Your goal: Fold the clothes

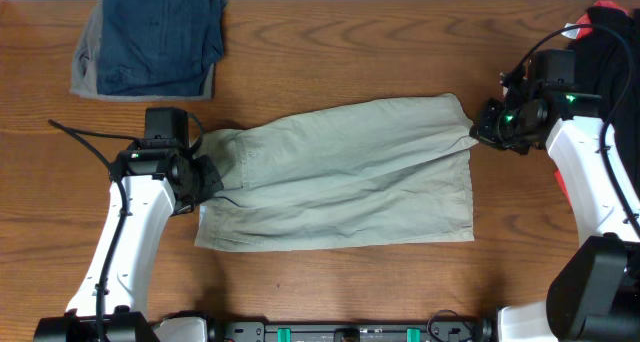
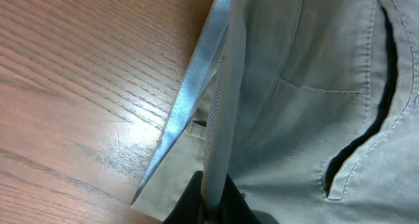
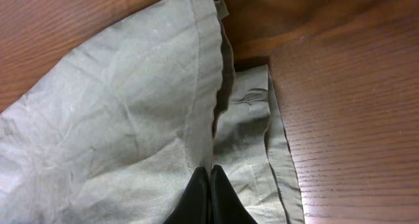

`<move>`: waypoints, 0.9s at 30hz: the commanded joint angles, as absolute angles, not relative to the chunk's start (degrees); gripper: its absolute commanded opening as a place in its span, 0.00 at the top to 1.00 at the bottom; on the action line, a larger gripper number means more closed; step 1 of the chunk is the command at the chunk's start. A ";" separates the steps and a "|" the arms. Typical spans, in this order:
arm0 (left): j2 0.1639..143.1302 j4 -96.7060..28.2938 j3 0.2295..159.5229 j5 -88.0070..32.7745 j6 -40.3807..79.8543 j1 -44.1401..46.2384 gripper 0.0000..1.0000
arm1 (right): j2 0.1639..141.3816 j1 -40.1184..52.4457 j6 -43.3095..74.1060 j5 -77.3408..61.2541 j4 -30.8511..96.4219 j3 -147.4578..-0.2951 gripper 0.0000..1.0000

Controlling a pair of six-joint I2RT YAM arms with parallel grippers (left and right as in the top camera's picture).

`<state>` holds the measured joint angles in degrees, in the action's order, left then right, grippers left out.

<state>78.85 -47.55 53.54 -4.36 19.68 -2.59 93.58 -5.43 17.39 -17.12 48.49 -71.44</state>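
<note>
The khaki-beige shorts [image 1: 340, 177] lie folded lengthwise across the middle of the table. The waistband is at the left and the leg hems at the right. My left gripper [image 1: 203, 178] is shut on the waistband edge; in the left wrist view the pinched fold [image 2: 216, 178] rises between my fingers [image 2: 211, 199], with a pocket slit [image 2: 366, 132] to the right. My right gripper [image 1: 480, 130] is shut on the upper leg hem at the shorts' right end; in the right wrist view my fingertips [image 3: 209, 175] pinch the hem [image 3: 200, 106] over a lower layer [image 3: 252, 126].
A stack of navy and grey folded garments [image 1: 150, 37] lies at the back left. Black and coral-red garments [image 1: 605, 42] lie at the far right edge behind my right arm. Bare wood table [image 1: 330, 62] lies around the shorts.
</note>
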 commanded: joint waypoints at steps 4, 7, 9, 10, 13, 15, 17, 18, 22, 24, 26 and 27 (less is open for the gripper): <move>74.91 -49.28 55.13 -4.49 20.16 -2.87 0.94 | 90.28 -6.09 18.00 -16.08 49.17 -71.24 0.99; 72.03 -50.63 55.22 -5.32 20.18 -2.87 0.94 | 87.00 -6.09 18.22 -16.05 50.92 -71.24 0.99; 70.59 -52.07 55.22 -6.55 20.18 -2.87 0.94 | 84.77 -6.09 18.22 -15.77 52.97 -71.24 0.99; 70.02 -52.93 55.22 -6.94 20.21 -2.87 0.94 | 83.50 -6.09 18.22 -15.31 54.41 -71.24 0.99; 69.10 -55.11 55.22 -7.07 20.21 -2.87 0.94 | 80.90 -5.93 18.24 -13.69 57.82 -71.24 0.99; 69.08 -56.38 55.22 -7.07 20.21 -2.87 0.94 | 79.59 -5.78 18.41 -13.02 60.80 -71.24 0.99; 69.12 -57.41 55.22 -7.07 20.23 -2.87 0.94 | 79.09 -5.69 18.44 -13.04 63.05 -71.22 0.99; 69.12 -58.11 55.22 -7.01 20.47 -2.87 0.94 | 79.07 -5.63 18.41 -13.02 64.53 -71.22 0.99; 69.58 -60.80 55.20 -6.26 23.05 -2.87 0.94 | 79.05 -5.34 18.98 -7.55 69.23 -70.50 0.99; 70.13 -61.65 55.20 -6.04 23.03 -2.90 0.94 | 79.02 -5.15 20.84 -5.02 70.65 -69.52 0.99; 70.81 -62.19 55.20 -5.74 23.05 -2.90 0.94 | 78.91 -4.69 21.21 -4.89 70.57 -67.83 0.99; 71.31 -62.61 55.16 -5.74 23.05 -2.87 0.94 | 78.85 -4.38 21.28 -4.89 70.11 -66.48 0.99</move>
<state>70.08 -61.82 53.93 -7.07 22.11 -2.59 79.44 -5.23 19.33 -8.67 70.28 -68.93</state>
